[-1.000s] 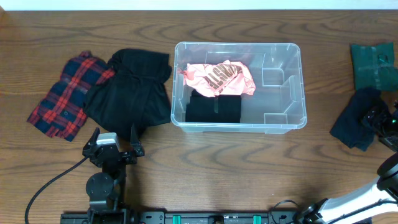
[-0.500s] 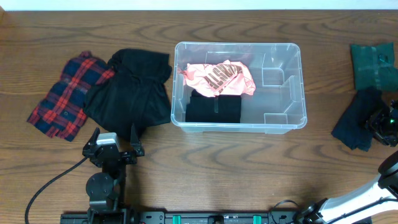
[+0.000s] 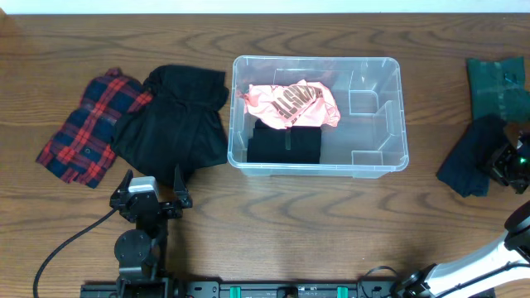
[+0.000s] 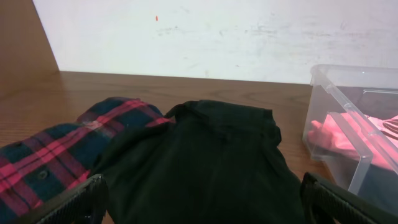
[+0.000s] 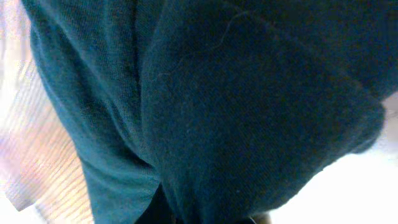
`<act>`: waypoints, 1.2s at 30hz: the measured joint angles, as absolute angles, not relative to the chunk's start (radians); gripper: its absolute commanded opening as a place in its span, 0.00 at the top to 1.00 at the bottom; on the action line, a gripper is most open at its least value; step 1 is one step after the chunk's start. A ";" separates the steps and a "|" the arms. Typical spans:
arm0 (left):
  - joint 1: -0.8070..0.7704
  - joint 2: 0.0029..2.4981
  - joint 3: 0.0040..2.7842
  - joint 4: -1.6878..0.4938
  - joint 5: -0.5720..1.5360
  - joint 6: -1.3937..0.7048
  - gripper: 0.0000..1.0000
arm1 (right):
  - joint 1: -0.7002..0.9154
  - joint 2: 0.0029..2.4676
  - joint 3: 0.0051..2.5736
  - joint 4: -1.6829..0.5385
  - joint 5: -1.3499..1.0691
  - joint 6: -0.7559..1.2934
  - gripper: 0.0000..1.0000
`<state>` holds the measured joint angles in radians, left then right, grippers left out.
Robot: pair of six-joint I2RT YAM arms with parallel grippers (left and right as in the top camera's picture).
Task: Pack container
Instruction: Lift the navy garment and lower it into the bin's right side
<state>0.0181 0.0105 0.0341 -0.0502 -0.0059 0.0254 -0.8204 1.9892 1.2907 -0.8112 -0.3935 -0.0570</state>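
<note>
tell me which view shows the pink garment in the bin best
Overhead: the whole pink garment shows inside the container. Left wrist catches only one end through the clear wall; right wrist shows only dark cloth.

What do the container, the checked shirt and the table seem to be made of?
The container looks like clear, glossy plastic: one sees through its walls. The checked shirt seems soft woven cloth, perhaps flannel, matte and creased. The table shows wood grain; solid wood or laminate, I cannot tell.

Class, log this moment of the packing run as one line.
left gripper: open | right gripper: at dark blue garment, grip unclear | container: holds pink garment, black garment
</note>
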 measured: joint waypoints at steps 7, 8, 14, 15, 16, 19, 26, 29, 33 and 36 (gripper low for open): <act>0.018 0.010 0.034 -0.050 -0.006 0.025 0.02 | -0.790 1.966 1.407 -0.914 -0.415 -0.094 0.99; 0.018 0.010 0.034 -0.050 -0.006 0.025 0.02 | -0.778 1.948 1.425 -0.919 -0.418 -0.104 0.99; 0.018 0.010 0.034 -0.050 -0.006 0.025 0.02 | -0.668 1.810 1.526 -0.918 -0.478 -0.189 0.99; 0.018 0.010 0.034 -0.050 -0.006 0.025 0.02 | -0.642 1.784 1.541 -0.916 -0.495 -0.212 0.99; 0.018 0.010 0.034 -0.050 -0.006 0.025 0.02 | -0.619 1.761 1.554 -0.916 -0.511 -0.233 0.99; 0.018 0.010 0.034 -0.050 -0.006 0.025 0.02 | -0.529 1.691 1.590 -0.916 -0.580 -0.323 0.99; 0.018 0.010 0.034 -0.050 -0.006 0.025 0.02 | -0.319 1.568 1.605 -0.959 -0.714 -0.612 0.99; 0.018 0.010 0.034 -0.050 -0.006 0.025 0.02 | -0.246 1.562 1.607 -1.019 -0.730 -0.754 0.99; 0.018 0.010 0.034 -0.050 -0.006 0.025 0.02 | -0.149 1.564 1.607 -1.126 -0.719 -0.966 0.98; 0.018 0.010 0.034 -0.050 -0.006 0.025 0.02 | -0.096 1.567 1.607 -1.174 -0.672 -1.078 0.98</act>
<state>0.0181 0.0105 0.0341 -0.0502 -0.0059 0.0254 -0.0959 1.5665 1.6073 -1.1740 -0.6720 -1.0782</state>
